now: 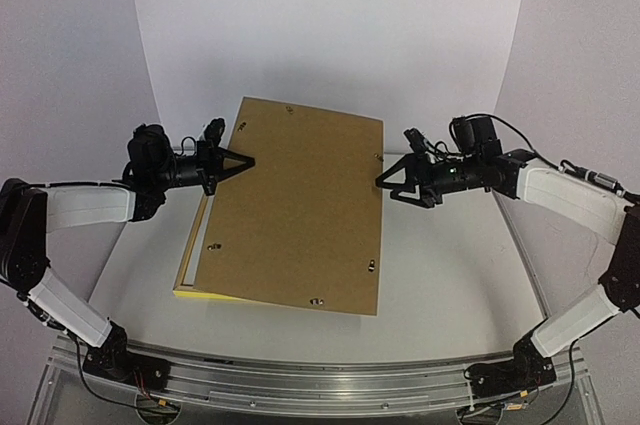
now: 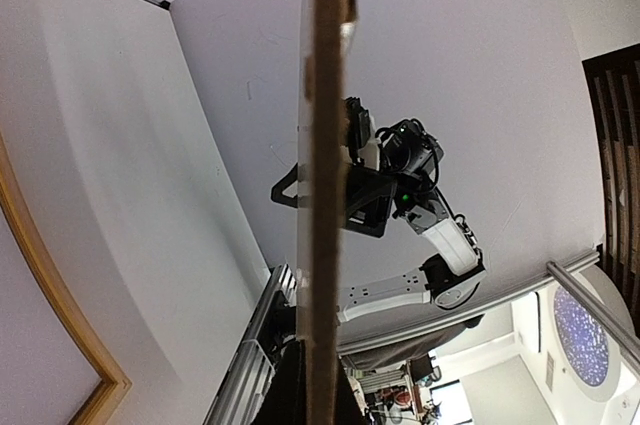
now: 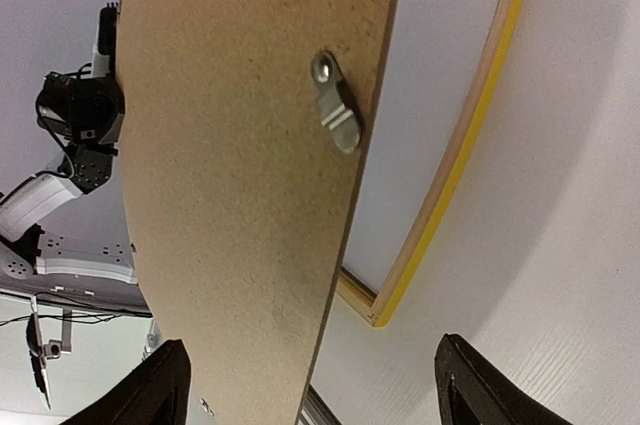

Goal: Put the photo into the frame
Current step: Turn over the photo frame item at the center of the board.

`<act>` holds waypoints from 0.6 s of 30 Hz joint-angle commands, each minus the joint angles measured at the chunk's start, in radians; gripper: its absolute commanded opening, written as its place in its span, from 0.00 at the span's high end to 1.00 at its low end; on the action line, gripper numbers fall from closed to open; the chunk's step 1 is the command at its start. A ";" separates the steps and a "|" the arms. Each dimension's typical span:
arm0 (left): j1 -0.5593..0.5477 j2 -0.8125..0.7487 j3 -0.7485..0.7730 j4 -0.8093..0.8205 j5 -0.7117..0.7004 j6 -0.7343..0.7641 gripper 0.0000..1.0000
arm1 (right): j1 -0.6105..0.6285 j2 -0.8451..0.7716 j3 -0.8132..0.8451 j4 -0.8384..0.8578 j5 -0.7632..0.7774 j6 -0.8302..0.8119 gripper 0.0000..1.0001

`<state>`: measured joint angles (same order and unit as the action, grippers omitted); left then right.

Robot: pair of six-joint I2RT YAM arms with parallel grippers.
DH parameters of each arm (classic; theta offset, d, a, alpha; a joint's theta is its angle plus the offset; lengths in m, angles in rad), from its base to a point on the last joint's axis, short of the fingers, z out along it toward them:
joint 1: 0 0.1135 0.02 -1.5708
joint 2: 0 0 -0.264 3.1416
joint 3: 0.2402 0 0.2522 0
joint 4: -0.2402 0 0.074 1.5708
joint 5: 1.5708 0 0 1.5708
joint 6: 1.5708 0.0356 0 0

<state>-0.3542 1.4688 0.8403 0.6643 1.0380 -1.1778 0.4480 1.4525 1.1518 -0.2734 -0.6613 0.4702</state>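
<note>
A brown backing board (image 1: 300,205) with metal clips hangs tilted over the frame (image 1: 193,250), whose thin yellow edge shows at the lower left. My left gripper (image 1: 240,161) is shut on the board's left edge. In the left wrist view the board (image 2: 323,145) runs edge-on between the dark fingers (image 2: 285,400). My right gripper (image 1: 383,183) stands open at the board's right edge. In the right wrist view that edge passes between the spread fingers (image 3: 165,390), apart from both, with the frame (image 3: 450,175) lying below. The photo is hidden.
A white mat (image 1: 450,275) covers the table under the frame. White walls (image 1: 330,25) stand close behind and at both sides. A metal rail (image 1: 300,385) with both arm bases runs along the near edge.
</note>
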 commanded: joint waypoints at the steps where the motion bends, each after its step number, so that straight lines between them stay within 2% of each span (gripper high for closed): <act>1: 0.006 -0.070 -0.043 0.254 -0.003 -0.145 1.00 | 0.002 0.012 -0.085 0.278 -0.162 0.157 0.21; 6: 0.006 -0.059 -0.071 0.347 -0.032 -0.194 1.00 | 0.020 0.026 -0.193 0.633 -0.234 0.400 0.27; 10: 0.005 -0.036 -0.063 0.346 -0.036 -0.187 1.00 | 0.084 0.041 -0.171 0.681 -0.231 0.430 0.37; 18: 0.006 -0.006 -0.064 0.350 -0.052 -0.179 1.00 | 0.166 0.026 -0.133 0.700 -0.171 0.485 0.80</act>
<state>-0.3419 1.4620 0.7567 0.9285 1.0104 -1.3414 0.5741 1.4993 0.9765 0.3456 -0.8258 0.9155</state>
